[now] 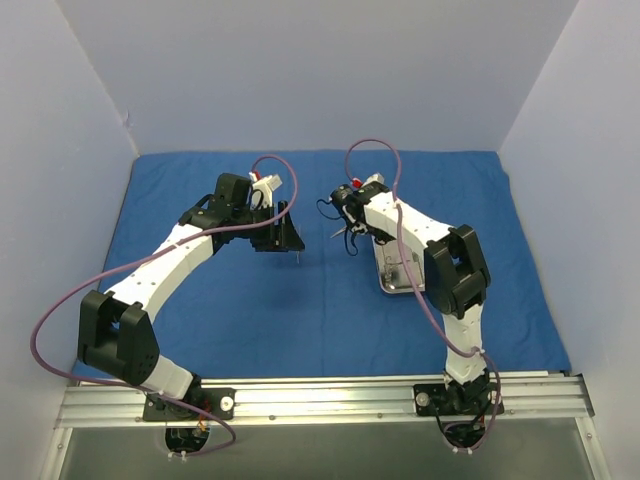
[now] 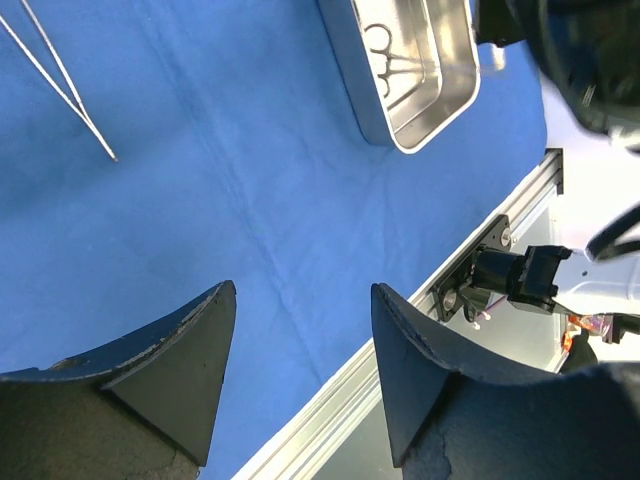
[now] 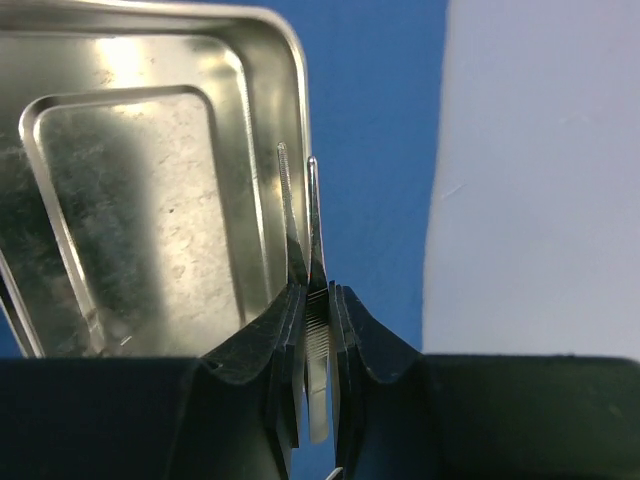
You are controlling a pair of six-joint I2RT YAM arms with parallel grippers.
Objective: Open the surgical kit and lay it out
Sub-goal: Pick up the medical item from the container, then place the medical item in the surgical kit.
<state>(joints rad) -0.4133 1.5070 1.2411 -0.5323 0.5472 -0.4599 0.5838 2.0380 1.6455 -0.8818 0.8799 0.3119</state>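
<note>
The deep-blue drape (image 1: 250, 320) lies spread flat over the table. The steel tray (image 1: 392, 278) sits on it right of centre, partly under my right arm. In the left wrist view the tray (image 2: 455, 85) holds a ring-handled instrument (image 2: 385, 60). My right gripper (image 1: 348, 228) hovers at the tray's left edge. In the right wrist view it (image 3: 318, 300) is shut on thin silver tweezers (image 3: 303, 215), prongs pointing out beside the tray (image 3: 150, 200). My left gripper (image 1: 290, 238) is open and empty above the cloth; its fingers (image 2: 200, 370) are spread wide. A thin two-pronged instrument (image 2: 65, 90) shows at top left there.
An aluminium rail (image 1: 320, 395) runs along the table's near edge, carrying both arm bases. Pale walls (image 1: 300, 70) close in the back and both sides. The right arm's base (image 2: 510, 275) shows beyond the rail in the left wrist view.
</note>
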